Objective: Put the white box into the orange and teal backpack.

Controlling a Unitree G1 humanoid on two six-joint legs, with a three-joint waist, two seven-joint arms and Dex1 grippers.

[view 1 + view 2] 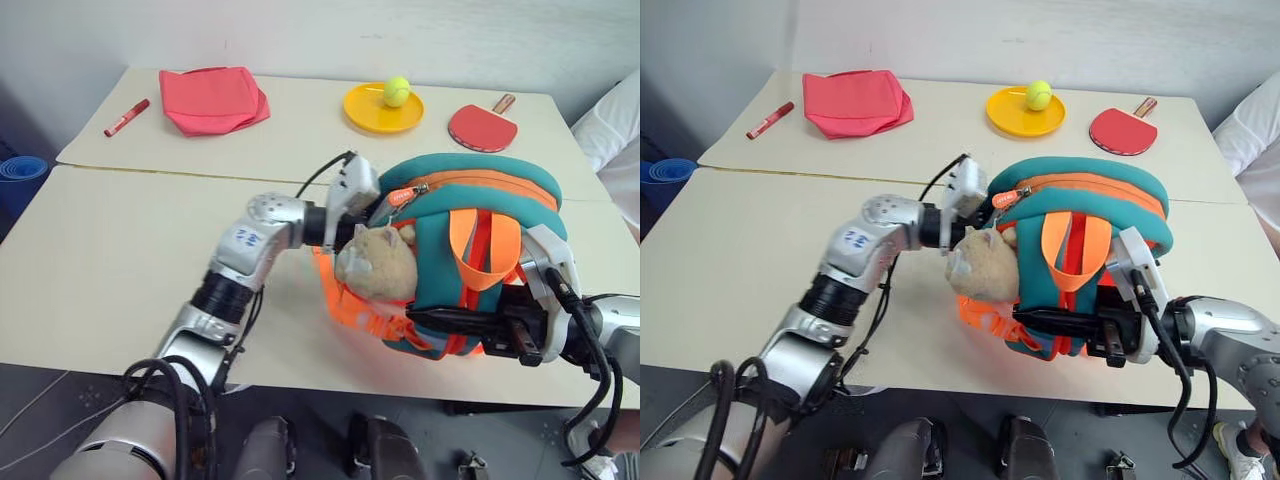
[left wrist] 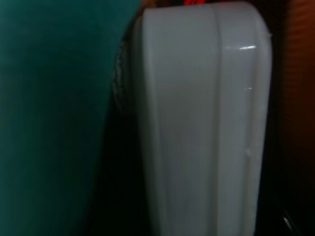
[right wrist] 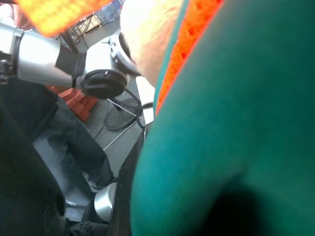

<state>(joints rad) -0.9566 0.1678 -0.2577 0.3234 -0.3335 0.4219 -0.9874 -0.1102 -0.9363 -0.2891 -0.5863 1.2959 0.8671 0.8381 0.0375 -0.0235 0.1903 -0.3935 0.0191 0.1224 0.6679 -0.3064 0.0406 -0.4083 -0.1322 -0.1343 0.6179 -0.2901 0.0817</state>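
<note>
Our right gripper [image 1: 470, 325] pinches the backpack [image 1: 470, 200] above the counter [image 1: 100, 260]; our left gripper [image 2: 206, 226] is opening its jaws at the bag's zipper.

Plush toy [image 1: 378, 264] crowds the backpack [image 1: 470, 190] opening; left tabletop [image 1: 110, 250] open.

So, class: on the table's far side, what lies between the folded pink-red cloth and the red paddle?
The yellow plate carrying a yellow-green ball lies between the pink-red cloth and the red paddle, seen in both eye views.
</note>
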